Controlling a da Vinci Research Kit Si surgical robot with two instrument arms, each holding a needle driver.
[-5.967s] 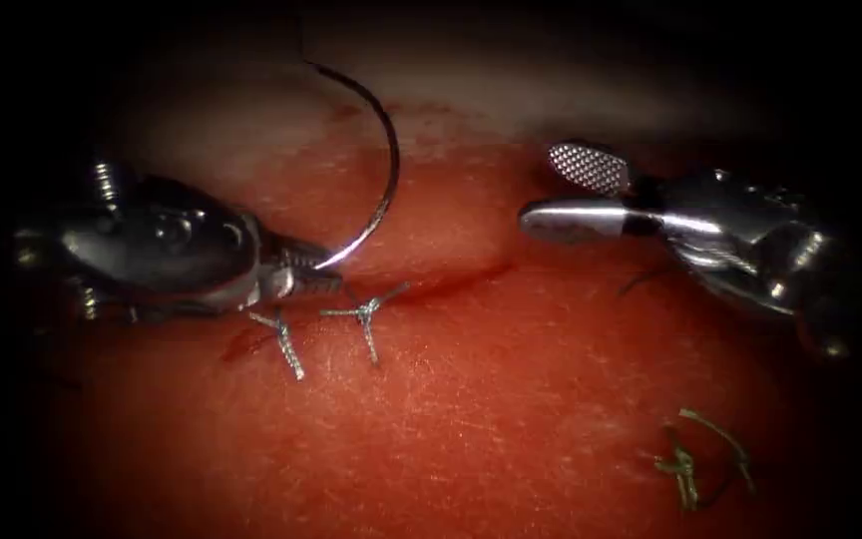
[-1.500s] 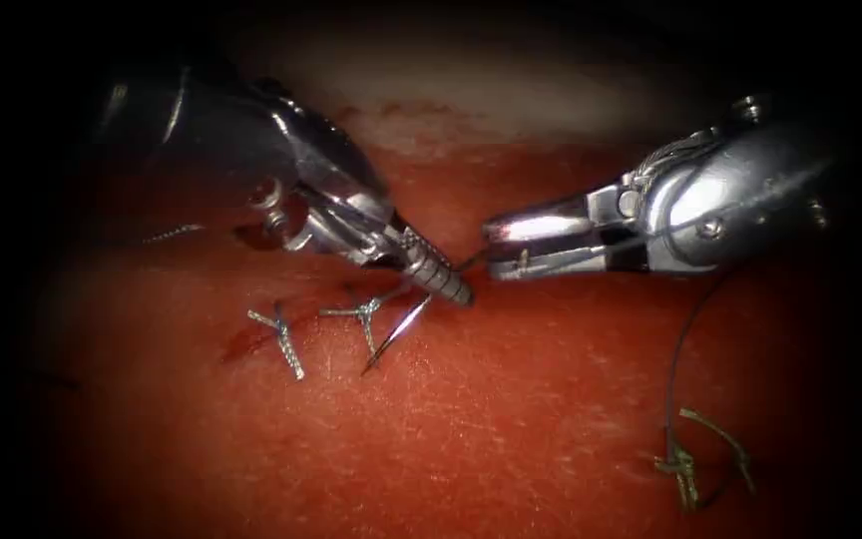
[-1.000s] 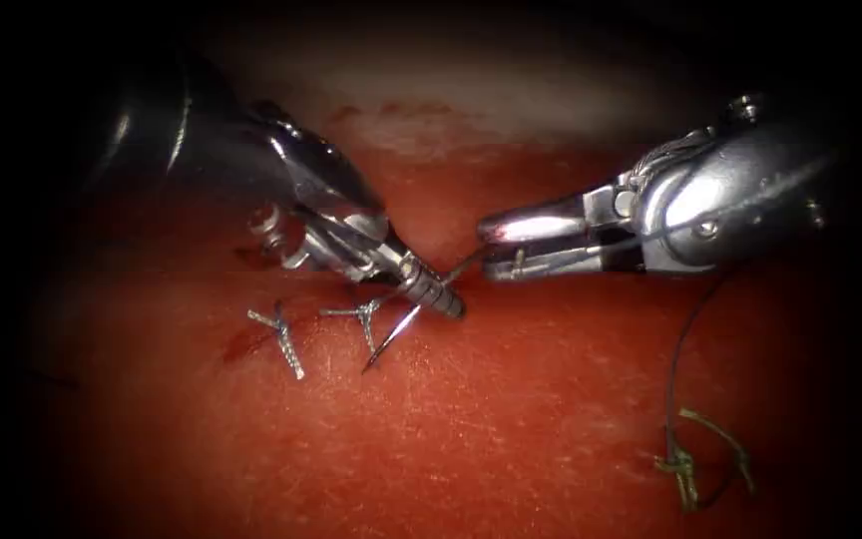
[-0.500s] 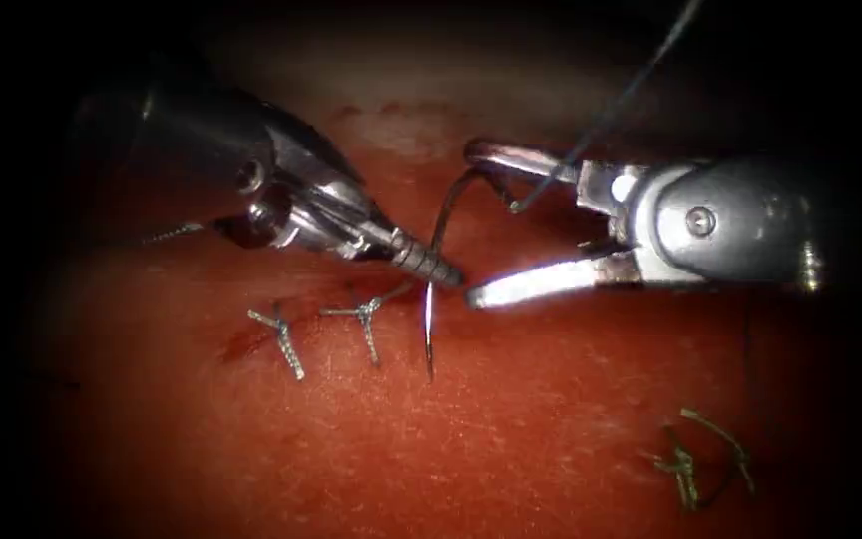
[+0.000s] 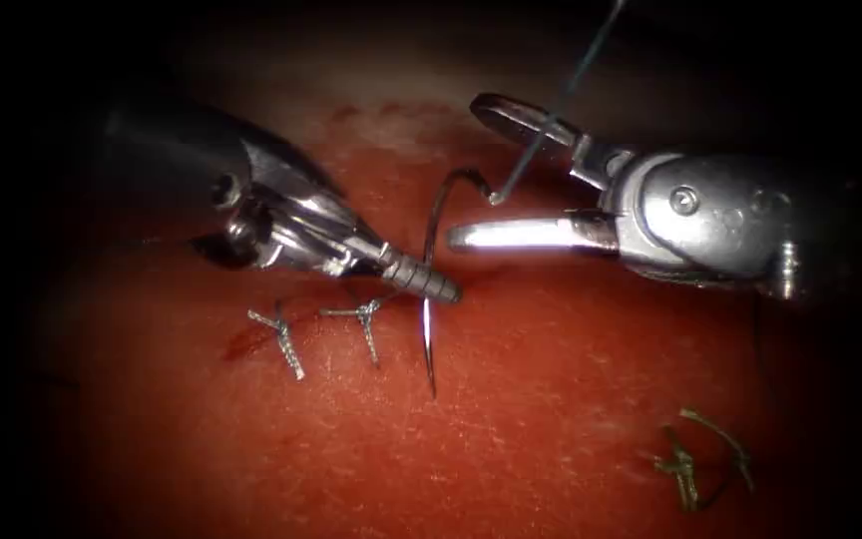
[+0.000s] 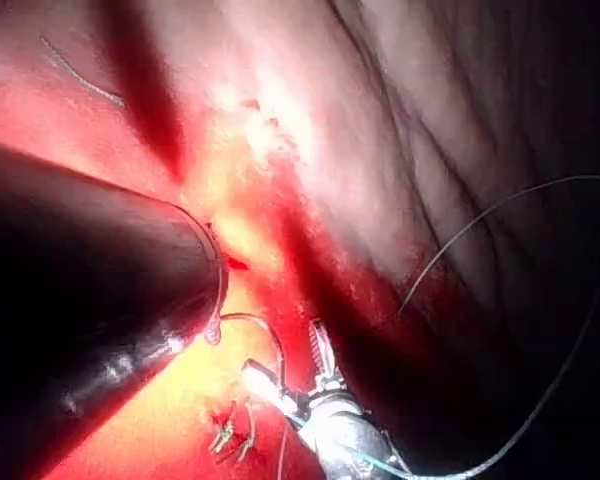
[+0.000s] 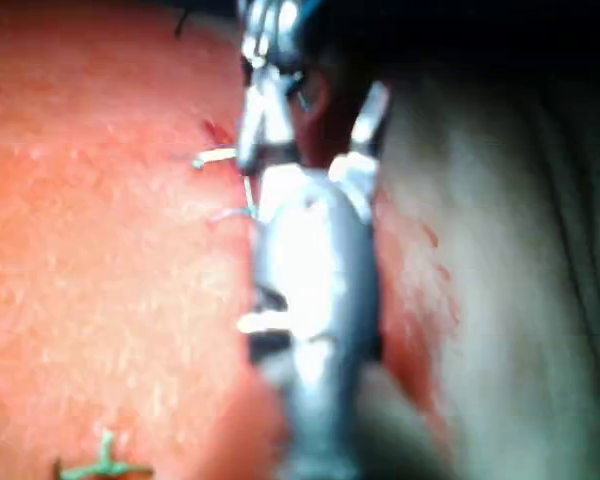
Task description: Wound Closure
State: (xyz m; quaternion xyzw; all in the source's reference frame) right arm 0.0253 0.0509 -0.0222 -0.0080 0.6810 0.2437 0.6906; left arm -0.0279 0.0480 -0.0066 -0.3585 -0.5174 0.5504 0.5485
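Observation:
In the endoscope view my left tool (image 5: 446, 291) comes in from the left with its jaws shut on the curved needle (image 5: 433, 230), about a third of the way back from the point. The point (image 5: 431, 389) lies low over the tissue (image 5: 511, 419), just right of the two finished stitches (image 5: 361, 321); I cannot tell if it touches. The needle's tail arcs up between the jaws of my right tool (image 5: 463, 170), which stands open and holds nothing. Dark thread (image 5: 561, 90) rises from the tail. The right wrist view shows the right tool (image 7: 315, 110) open.
Cut ends of greenish thread (image 5: 695, 459) lie on the tissue at the lower right. The cut (image 5: 481, 271) runs on under the right tool's lower jaw. A long loop of thread (image 6: 540, 300) hangs over the pale tissue in the left wrist view.
The right tool, which held the needle's tail a second ago, has opened and let go. The left tool has turned the needle more upright. The right tool's jaws have since risen slightly.

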